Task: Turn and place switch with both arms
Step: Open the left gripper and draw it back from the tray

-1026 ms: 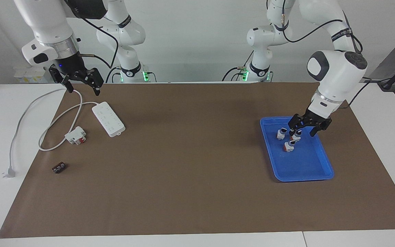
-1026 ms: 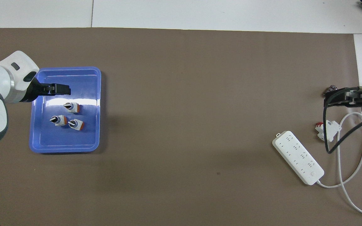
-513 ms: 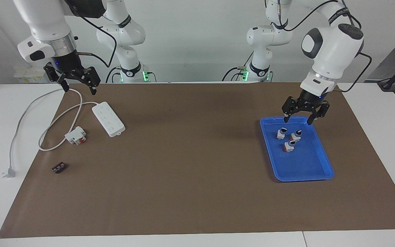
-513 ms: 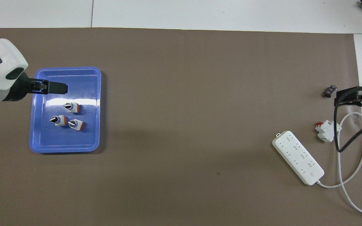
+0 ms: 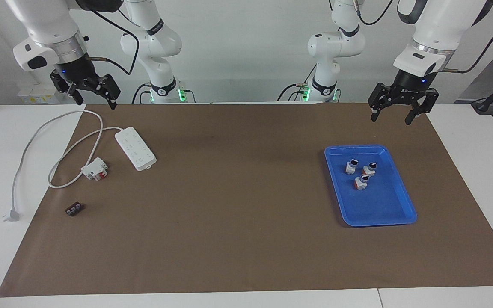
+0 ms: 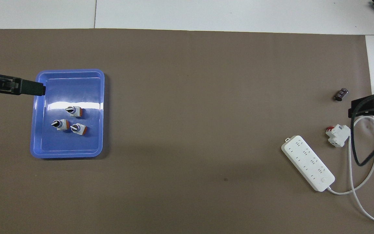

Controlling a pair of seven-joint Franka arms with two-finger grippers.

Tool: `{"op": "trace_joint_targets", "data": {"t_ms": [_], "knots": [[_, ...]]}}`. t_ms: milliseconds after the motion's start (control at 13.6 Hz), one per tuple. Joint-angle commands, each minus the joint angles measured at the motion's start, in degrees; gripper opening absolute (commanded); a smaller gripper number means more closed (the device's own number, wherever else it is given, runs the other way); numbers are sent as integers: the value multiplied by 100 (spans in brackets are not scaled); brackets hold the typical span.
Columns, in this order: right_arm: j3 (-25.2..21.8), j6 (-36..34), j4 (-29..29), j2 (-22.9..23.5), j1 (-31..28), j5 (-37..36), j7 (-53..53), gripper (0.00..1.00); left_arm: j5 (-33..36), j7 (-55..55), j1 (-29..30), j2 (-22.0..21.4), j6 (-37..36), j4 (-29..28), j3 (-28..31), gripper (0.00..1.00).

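Mat [image 5: 238, 214] brown, covers the table. Left arm [image 5: 437, 25] raised; left gripper [image 5: 397, 115] hangs by the tray's outer side edge, fingers spread wide, empty. Right arm [image 5: 45, 30] raised too — right gripper [image 5: 87, 95] open, empty, over the cord [image 5: 62, 147]. Tray [image 5: 394, 211] blue, lies below the left gripper. Strip [image 5: 135, 148] white, lies below the right gripper, with the breaker [image 5: 94, 168] near it. Three switches [image 5: 360, 172] stand clustered in the tray — none gripped. Small dark part [image 5: 74, 209] lies well apart from the right gripper.
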Motion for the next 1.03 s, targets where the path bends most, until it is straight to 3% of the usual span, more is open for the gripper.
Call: {"op": "trace_joint_targets", "data": {"t_ms": [0, 733, 953], "knots": [[-44, -139, 159, 102, 26, 280, 109, 100, 90, 73, -49, 142, -347, 305, 25, 100], [-255, -95, 18, 14, 184, 280, 39, 100, 133, 153, -155, -96, -1261, 252, 130, 100], [-255, -25, 27, 23, 167, 280, -506, 100, 142, 310, -522, -104, -1402, 270, 647, 100]]}}
